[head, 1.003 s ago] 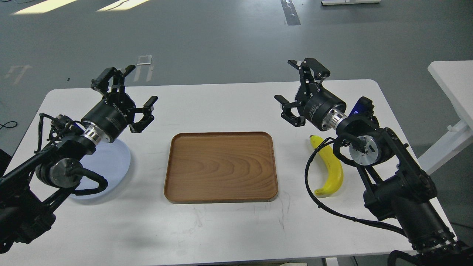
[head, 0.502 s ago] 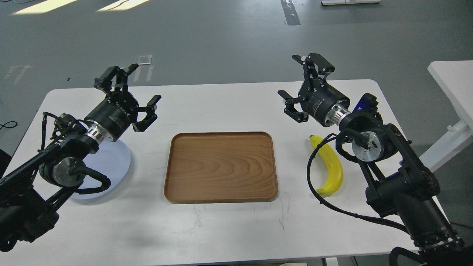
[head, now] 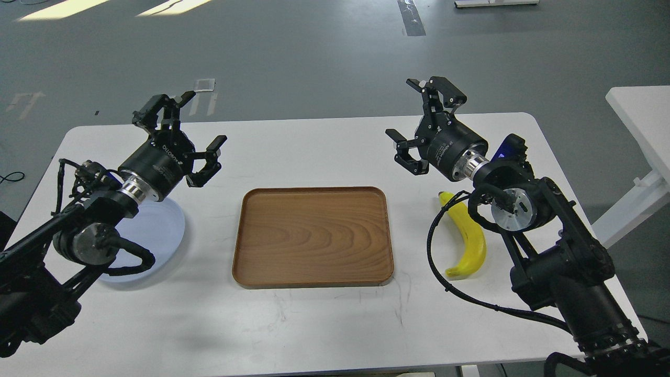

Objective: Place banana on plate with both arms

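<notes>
The yellow banana [head: 469,238] lies on the white table [head: 324,141] at the right, partly behind my right arm's cable and wrist. The pale blue-grey plate [head: 157,230] lies at the left, partly hidden under my left arm. My left gripper [head: 186,125] is open and empty, held above the table beyond the plate. My right gripper [head: 421,112] is open and empty, raised above the table beyond the banana's far tip.
A rectangular brown wooden tray [head: 313,236] lies in the middle of the table between plate and banana. A second white table [head: 641,120] stands off to the right. Grey floor lies beyond the far edge.
My right gripper drifted right and up, then came back left. My left gripper shifted slightly. Both stayed open. Banana and plate have not moved.
</notes>
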You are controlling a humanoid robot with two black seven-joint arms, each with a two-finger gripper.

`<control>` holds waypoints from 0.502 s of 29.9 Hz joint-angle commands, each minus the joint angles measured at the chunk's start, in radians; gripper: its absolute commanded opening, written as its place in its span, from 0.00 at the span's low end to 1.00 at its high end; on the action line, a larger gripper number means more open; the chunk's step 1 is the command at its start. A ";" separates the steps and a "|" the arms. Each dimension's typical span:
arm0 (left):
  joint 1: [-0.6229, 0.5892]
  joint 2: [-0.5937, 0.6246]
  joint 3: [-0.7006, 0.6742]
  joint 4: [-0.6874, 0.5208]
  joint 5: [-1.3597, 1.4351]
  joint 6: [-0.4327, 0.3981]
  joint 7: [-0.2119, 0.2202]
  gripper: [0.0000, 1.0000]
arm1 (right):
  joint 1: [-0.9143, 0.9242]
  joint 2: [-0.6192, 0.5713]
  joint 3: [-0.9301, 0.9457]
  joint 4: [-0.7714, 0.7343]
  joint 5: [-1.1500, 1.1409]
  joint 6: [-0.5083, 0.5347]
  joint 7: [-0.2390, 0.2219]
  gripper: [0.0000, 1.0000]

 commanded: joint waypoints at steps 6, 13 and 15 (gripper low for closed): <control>-0.030 0.019 0.029 -0.001 0.263 0.099 -0.009 0.98 | -0.009 0.001 -0.001 0.003 0.000 -0.003 -0.001 1.00; -0.022 0.102 0.040 -0.055 0.831 0.349 -0.012 0.98 | -0.024 0.004 0.009 0.008 0.000 -0.004 0.002 1.00; -0.018 0.160 0.064 -0.060 0.949 0.407 -0.012 0.98 | -0.030 0.011 0.013 0.012 -0.002 -0.004 0.002 1.00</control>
